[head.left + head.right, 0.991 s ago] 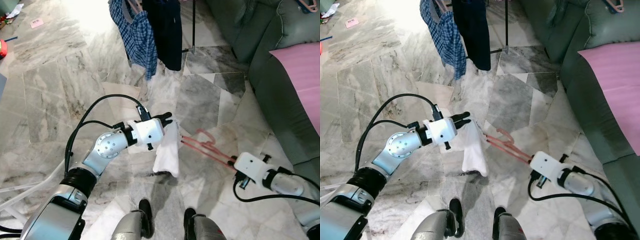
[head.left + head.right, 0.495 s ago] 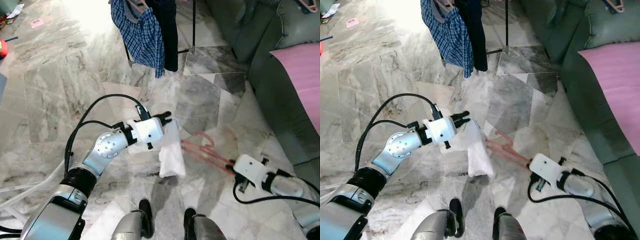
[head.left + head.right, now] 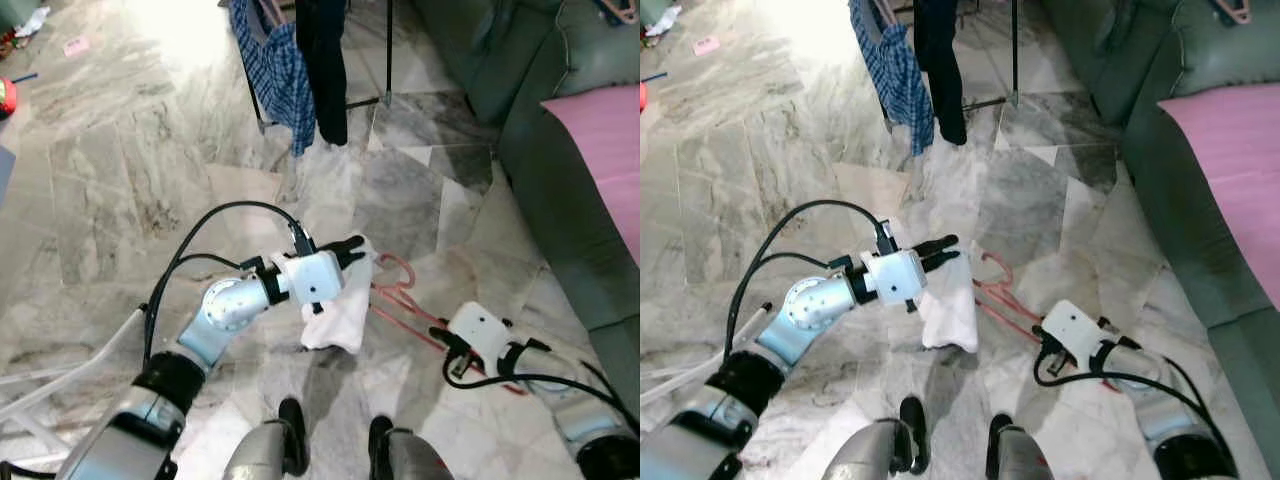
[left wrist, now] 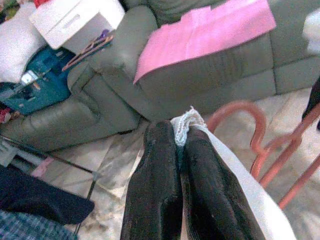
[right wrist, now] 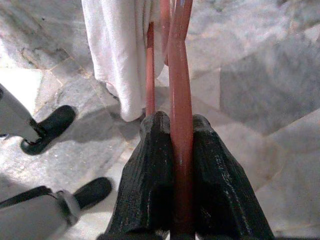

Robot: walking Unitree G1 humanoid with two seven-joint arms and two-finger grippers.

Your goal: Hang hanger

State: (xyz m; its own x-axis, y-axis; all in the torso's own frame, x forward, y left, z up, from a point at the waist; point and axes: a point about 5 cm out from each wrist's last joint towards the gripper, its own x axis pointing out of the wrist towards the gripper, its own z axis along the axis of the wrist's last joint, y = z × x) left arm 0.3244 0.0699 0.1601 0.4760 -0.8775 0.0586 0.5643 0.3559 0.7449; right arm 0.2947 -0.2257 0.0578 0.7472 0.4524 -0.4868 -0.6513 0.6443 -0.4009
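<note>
My left gripper point(image 3: 352, 246) is shut on the top edge of a white cloth point(image 3: 338, 316), which hangs from it above the marble floor. A pink-red hanger point(image 3: 400, 292) lies nearly level just to the right of the cloth, hook end towards it. My right gripper point(image 3: 443, 340) is shut on the hanger's bars. In the right wrist view the bar point(image 5: 181, 75) runs between the fingers point(image 5: 150, 165) towards the cloth point(image 5: 117, 50). In the left wrist view the cloth's hem point(image 4: 186, 124) is pinched and the hanger hook point(image 4: 250, 120) curves beside it.
A clothes rack pole point(image 3: 388, 50) stands ahead, with a blue plaid shirt point(image 3: 280, 75) and a dark garment point(image 3: 322, 60) hanging on it. A grey-green sofa point(image 3: 540, 150) with a pink cover point(image 3: 605, 150) lines the right. My own feet point(image 3: 292, 440) stand below.
My right gripper has brought the hanger left, closer to the cloth. The left gripper with the cloth has shifted right towards it. The plaid shirt on the rack has swung.
</note>
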